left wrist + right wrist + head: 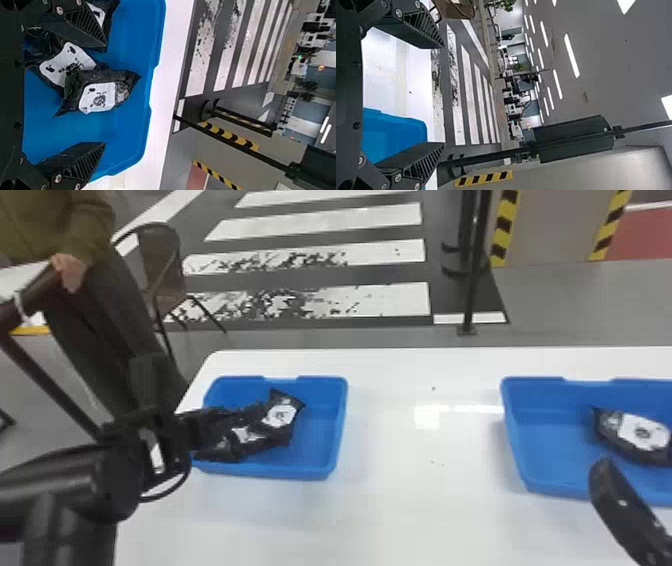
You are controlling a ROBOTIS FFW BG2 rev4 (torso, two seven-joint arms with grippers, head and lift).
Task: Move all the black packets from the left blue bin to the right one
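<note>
My left gripper (222, 431) is low over the left blue bin (312, 473), among black packets (281, 416) that overlap at its left and middle. In the left wrist view, the left gripper (105, 94) is open; a black packet (99, 97) with a white label lies between the spread fingers, overlapping another packet (68, 65). A further packet is partly hidden behind one finger. The right blue bin (550, 485) holds a black packet (642, 433). At that bin's near side is my right gripper (607, 470); the right gripper (443, 95) is open and empty in its wrist view.
Both bins stand on a white table (425, 510), with a wide stretch of tabletop between them. A person's hand rests on a dark rail (30, 297) at the left. Behind the table are a chair (162, 270) and a black post (472, 280).
</note>
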